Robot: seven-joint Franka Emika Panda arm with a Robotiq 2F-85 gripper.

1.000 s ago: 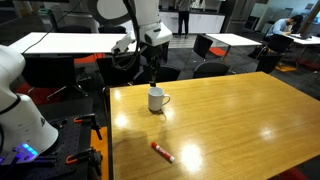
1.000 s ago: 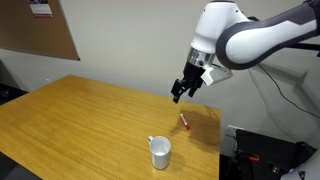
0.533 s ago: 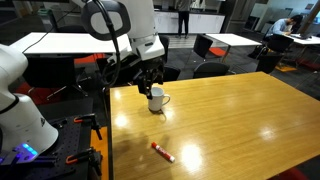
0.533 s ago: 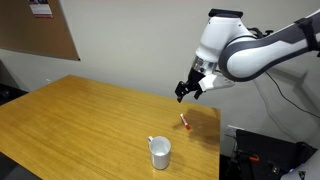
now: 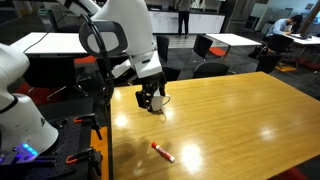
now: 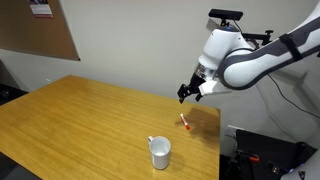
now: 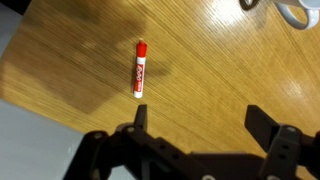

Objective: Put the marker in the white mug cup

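Gripper [image 7: 198,125] hung above the tabletop [image 6: 80,120], fingers spread wide and empty, red marker [image 7: 139,69] lay flat near a tabletop edge, white mug [image 6: 160,152] stood upright, apart from it.

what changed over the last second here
The arm swung across the table toward the marker. The end effector, open and empty, now hovers above the tabletop. Nothing was grasped. The marker and the white mug stayed put.
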